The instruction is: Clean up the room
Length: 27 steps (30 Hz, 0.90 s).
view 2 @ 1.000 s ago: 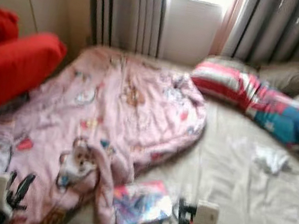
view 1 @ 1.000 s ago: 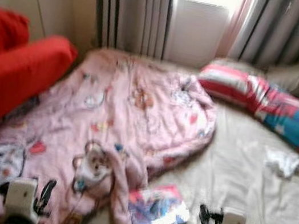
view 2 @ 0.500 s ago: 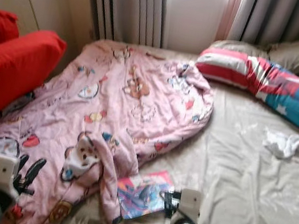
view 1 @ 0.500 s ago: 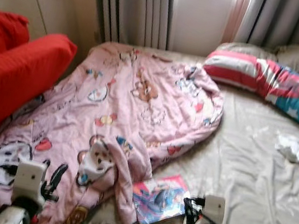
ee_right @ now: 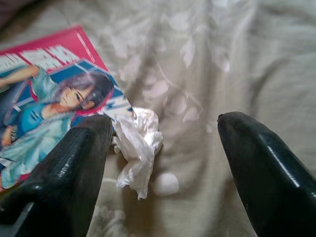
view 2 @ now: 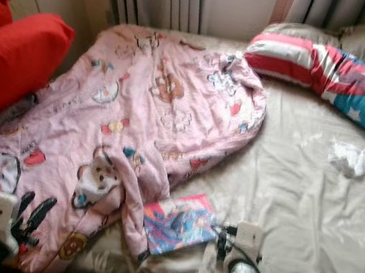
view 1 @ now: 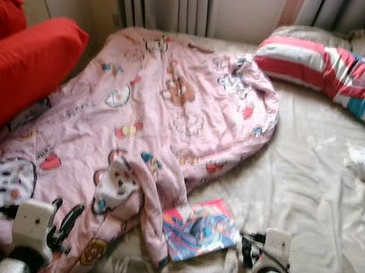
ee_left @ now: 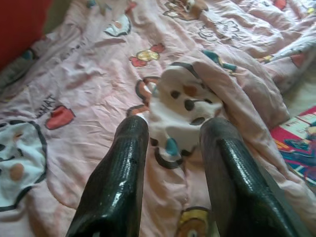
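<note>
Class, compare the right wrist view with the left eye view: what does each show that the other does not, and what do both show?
Right wrist view alone: a crumpled white wrapper between the right gripper's open fingers. Left eye view alone: pink blanket, red cushion, striped pillow, left gripper. Both: the magazine on the beige sheet.
</note>
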{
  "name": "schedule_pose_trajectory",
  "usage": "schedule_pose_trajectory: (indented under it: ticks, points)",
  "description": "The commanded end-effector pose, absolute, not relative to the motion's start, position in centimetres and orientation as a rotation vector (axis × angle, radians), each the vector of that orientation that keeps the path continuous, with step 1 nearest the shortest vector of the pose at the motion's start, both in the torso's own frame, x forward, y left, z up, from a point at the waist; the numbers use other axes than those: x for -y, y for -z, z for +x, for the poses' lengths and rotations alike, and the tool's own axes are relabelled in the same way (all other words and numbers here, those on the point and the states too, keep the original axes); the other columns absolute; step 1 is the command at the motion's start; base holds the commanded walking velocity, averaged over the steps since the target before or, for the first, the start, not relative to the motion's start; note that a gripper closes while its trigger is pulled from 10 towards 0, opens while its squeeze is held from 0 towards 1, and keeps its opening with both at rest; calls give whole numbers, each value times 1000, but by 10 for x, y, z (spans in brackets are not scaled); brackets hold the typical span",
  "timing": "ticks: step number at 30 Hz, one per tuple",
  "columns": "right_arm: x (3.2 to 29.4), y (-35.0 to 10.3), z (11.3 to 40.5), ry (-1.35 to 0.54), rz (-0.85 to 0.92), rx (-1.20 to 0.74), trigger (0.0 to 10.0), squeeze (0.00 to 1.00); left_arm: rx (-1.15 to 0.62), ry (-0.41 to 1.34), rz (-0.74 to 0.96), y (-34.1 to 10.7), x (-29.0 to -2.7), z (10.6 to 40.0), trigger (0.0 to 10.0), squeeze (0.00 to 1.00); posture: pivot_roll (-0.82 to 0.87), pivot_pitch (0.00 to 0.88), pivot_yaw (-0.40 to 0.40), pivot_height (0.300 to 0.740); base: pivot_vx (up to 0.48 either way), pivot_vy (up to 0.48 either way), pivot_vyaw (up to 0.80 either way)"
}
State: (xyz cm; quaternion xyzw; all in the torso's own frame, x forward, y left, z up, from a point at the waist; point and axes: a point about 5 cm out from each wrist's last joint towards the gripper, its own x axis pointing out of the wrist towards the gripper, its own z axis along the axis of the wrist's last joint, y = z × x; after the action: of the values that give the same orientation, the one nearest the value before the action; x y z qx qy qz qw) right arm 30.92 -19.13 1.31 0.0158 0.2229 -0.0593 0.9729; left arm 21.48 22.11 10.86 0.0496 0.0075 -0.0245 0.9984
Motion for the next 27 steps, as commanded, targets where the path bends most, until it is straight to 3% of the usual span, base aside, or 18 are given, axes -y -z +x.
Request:
schedule_pose_trajectory:
  ticks: [1,5,6,10,15,16,17,19,27]
  points:
    - [191,-11,309,113,35,-471,10000,0,-19,39,87,-115,-221,208,10000,0,169,329,65,636,0,0,0]
    - [192,-13,310,113,34,-470,10000,0,-11,36,84,-121,-221,206,10000,0,171,336,64,636,0,0,0]
    - [190,-16,313,92,32,-457,10000,0,-2,35,82,-125,-220,206,10000,0,166,382,69,636,0,0,0]
    - [188,-23,319,58,54,-422,10000,0,22,39,76,-136,-214,210,10000,0,175,410,68,636,0,0,0]
    - [187,-27,323,44,42,-418,10000,0,52,35,67,-148,-210,215,10000,0,177,414,49,636,0,0,0]
    - [187,-27,323,48,38,-419,2314,0,48,34,66,-148,-209,214,10000,0,179,413,49,636,0,0,0]
    - [188,-28,323,50,37,-419,549,0,46,34,62,-148,-209,214,10000,0,176,418,46,636,0,0,0]
    - [188,-27,323,47,33,-423,0,0,45,37,57,-149,-208,212,10000,0,177,420,45,636,0,0,0]
    - [179,-27,324,-17,12,-414,0,0,37,47,75,-152,-204,208,10000,0,183,420,41,636,0,0,0]
